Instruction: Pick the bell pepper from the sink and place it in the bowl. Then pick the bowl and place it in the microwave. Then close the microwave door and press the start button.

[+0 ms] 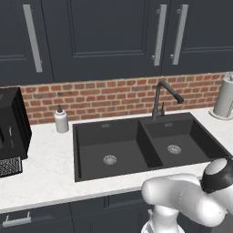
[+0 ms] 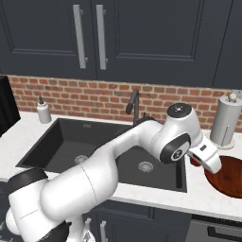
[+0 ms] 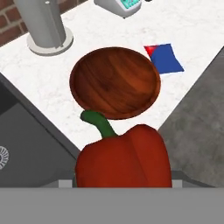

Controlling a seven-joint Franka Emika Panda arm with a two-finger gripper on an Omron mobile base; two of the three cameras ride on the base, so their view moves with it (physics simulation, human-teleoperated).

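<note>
Bell pepper [image 3: 124,157] is clamped in the gripper [image 2: 201,160], whose jaws stand wide around its body, just short of the bowl [image 3: 114,82]. Working left to right, you have the matte black sink [image 1: 136,145], then the white stone counter [image 3: 52,83], then the shallow, glossy, wood-grained bowl near the counter's right end. Expect the pepper to be light, firm and slick-skinned; hold it across the broad shoulders, never by the thin green stem [image 3: 98,123]. A smooth grey cylinder [image 3: 43,24] stands beyond the bowl.
</note>
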